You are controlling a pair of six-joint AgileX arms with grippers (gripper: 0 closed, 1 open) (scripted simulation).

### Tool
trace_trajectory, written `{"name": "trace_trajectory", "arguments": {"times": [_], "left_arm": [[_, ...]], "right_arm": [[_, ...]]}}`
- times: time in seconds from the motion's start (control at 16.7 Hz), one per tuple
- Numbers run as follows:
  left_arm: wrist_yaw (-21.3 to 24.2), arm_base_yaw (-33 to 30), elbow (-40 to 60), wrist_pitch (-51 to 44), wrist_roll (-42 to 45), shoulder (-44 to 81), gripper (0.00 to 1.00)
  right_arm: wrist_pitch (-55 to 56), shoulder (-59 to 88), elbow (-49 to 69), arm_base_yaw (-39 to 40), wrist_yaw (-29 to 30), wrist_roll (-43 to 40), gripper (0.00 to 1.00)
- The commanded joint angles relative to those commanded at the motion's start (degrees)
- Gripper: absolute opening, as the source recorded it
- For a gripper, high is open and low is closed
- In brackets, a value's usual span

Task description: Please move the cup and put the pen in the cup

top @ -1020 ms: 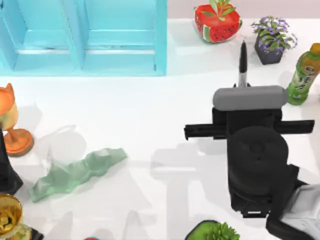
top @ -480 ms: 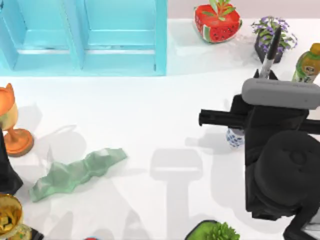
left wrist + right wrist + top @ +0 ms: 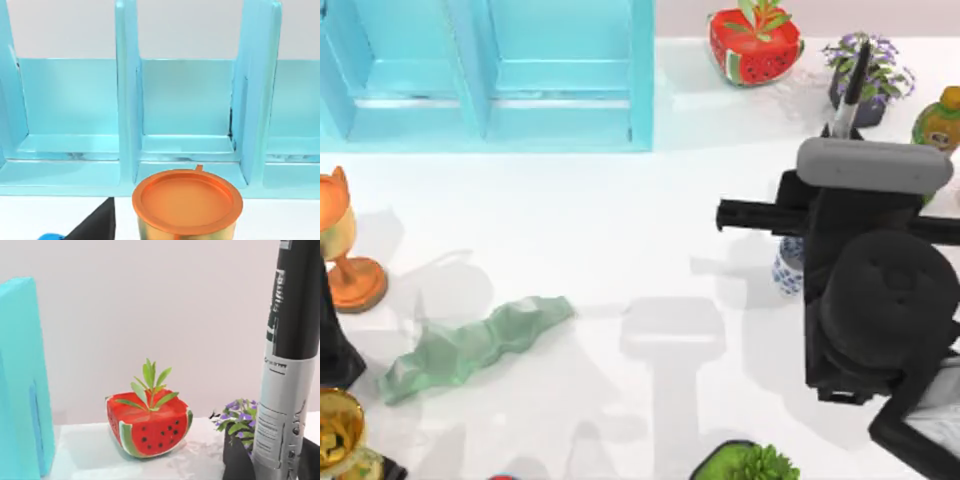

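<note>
The cup [image 3: 787,268], white with a blue pattern, stands on the table at the right, mostly hidden under my right arm. The pen [image 3: 850,88] is black with a white label band and points away from the arm, nearly upright. My right gripper [image 3: 840,135] is shut on its lower barrel, above and just behind the cup. In the right wrist view the pen [image 3: 287,365] rises tall between the dark fingers [image 3: 236,461]. My left arm [image 3: 334,340] is parked at the left edge of the table.
A cyan shelf unit [image 3: 490,75] spans the back left. A watermelon planter [image 3: 754,45], a purple flower pot [image 3: 876,85] and a green bottle [image 3: 938,118] stand at the back right. An orange goblet [image 3: 348,250], a gold goblet [image 3: 338,430], a crumpled green sheet [image 3: 470,345] and a green plant [image 3: 750,462] are nearer.
My right arm has carried the pen to the right, uncovering the cup's side, then eased slightly back to the left. The pen now tilts a little. The left arm has not moved.
</note>
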Motion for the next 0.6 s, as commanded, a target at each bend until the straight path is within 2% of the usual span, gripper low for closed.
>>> {"name": "trace_trajectory", "arguments": {"times": [0.36,0.6], "left_arm": [[0.0,0.0,0.0,0.0,0.0,0.0,1.0],[0.0,0.0,0.0,0.0,0.0,0.0,1.0]], "right_arm": [[1.35,1.93,0.66,-1.87,-1.85,0.12,0.0],[1.35,1.93,0.66,-1.87,-1.85,0.12,0.3]]}}
